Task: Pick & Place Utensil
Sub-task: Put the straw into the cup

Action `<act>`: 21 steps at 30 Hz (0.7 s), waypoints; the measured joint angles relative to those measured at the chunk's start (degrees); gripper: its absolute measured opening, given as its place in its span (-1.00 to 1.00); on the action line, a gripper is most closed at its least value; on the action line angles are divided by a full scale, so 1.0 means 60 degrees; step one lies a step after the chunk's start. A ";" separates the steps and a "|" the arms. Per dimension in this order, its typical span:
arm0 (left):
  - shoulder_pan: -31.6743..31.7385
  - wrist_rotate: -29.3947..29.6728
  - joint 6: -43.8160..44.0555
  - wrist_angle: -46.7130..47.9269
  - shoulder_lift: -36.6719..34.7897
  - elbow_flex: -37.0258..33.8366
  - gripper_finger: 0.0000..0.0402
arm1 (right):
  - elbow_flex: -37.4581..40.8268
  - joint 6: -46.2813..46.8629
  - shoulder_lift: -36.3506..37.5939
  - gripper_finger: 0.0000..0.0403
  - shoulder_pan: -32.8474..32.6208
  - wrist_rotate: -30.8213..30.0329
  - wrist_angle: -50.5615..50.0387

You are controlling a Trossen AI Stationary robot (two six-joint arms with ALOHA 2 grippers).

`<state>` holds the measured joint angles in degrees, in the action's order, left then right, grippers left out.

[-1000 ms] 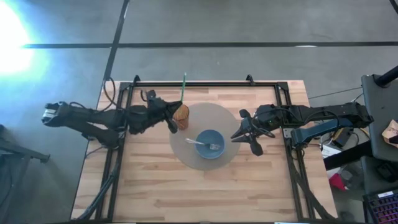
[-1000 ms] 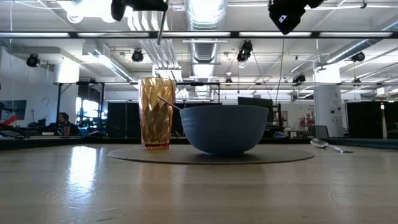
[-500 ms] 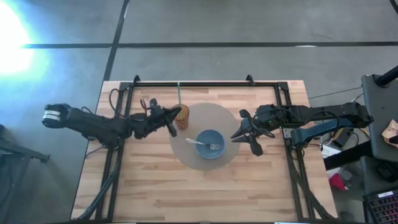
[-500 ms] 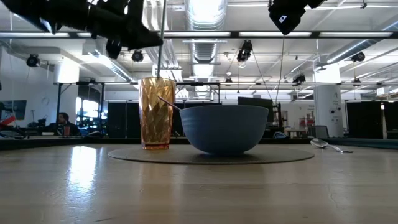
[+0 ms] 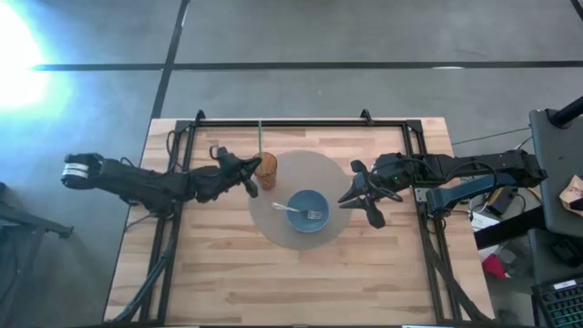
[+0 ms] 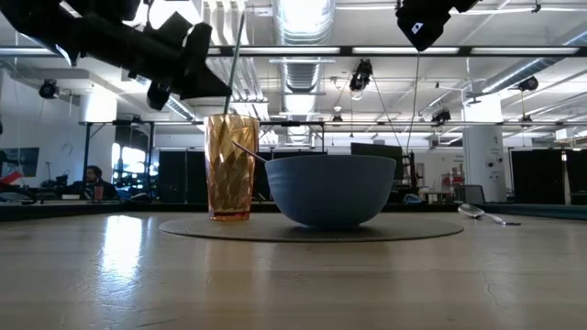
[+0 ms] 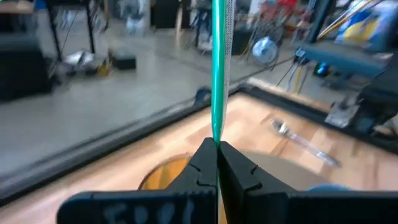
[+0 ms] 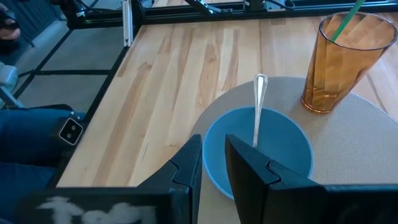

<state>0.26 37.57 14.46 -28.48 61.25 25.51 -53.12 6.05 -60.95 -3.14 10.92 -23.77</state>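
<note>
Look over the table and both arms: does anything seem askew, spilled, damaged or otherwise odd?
Nothing looks spilled or damaged. The amber cup stands upright on the round mat beside the blue bowl, which holds a fork. The left pincer holds a green straw with its lower end in the cup. The right pincer waits beside the mat.

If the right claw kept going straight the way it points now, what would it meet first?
Most likely the blue bowl with the metal utensil in it: in its wrist view, the right claw aims at the bowl's near rim. The amber plastic tumbler stands farther off to one side. Depth is uncertain.
</note>
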 joint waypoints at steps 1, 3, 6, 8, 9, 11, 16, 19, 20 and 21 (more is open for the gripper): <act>0.0076 0.0001 0.0191 0.0331 0.0000 0.0036 -1.00 | 0.0000 -0.0001 0.0000 -0.66 0.0000 0.0000 0.0000; 0.0199 0.0000 0.0429 0.0734 0.0004 0.0072 -1.00 | 0.0000 -0.0001 0.0000 -0.66 0.0000 0.0000 0.0004; 0.0299 0.0005 0.0476 0.0714 0.0004 0.0083 -1.00 | 0.0000 -0.0001 0.0000 -0.66 0.0000 0.0000 0.0007; 0.0346 -0.0002 0.0436 0.0690 0.0004 0.0113 -1.00 | 0.0000 -0.0008 0.0000 -0.66 0.0000 0.0000 0.0007; 0.0363 -0.0003 0.0433 0.0719 0.0007 0.0122 -1.00 | 0.0000 -0.0032 0.0000 -0.66 0.0000 0.0000 0.0007; 0.0378 -0.0021 0.0356 0.0792 0.0122 0.0120 -1.00 | 0.0000 -0.0034 0.0000 -0.66 0.0000 -0.0002 0.0010; 0.0378 -0.0165 0.0144 0.0804 0.0835 0.0132 -1.00 | 0.0000 -0.0078 0.0000 -0.66 0.0000 -0.0004 0.0018; 0.0378 -0.0401 0.0108 0.0548 0.1369 0.0443 -1.00 | 0.0000 -0.0084 0.0000 -0.66 0.0000 -0.0004 0.0025; 0.0381 -0.0443 0.0069 0.0538 0.1551 0.0582 -1.00 | 0.0000 -0.0106 0.0000 -0.66 0.0000 -0.0004 0.0023; 0.0392 -0.0450 -0.0011 0.0553 0.1709 0.0723 -1.00 | 0.0000 -0.0107 0.0000 -0.66 0.0003 -0.0004 0.0025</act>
<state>2.61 34.87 14.40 -25.16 71.51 29.84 -53.12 5.41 -60.95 -3.12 10.90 -23.62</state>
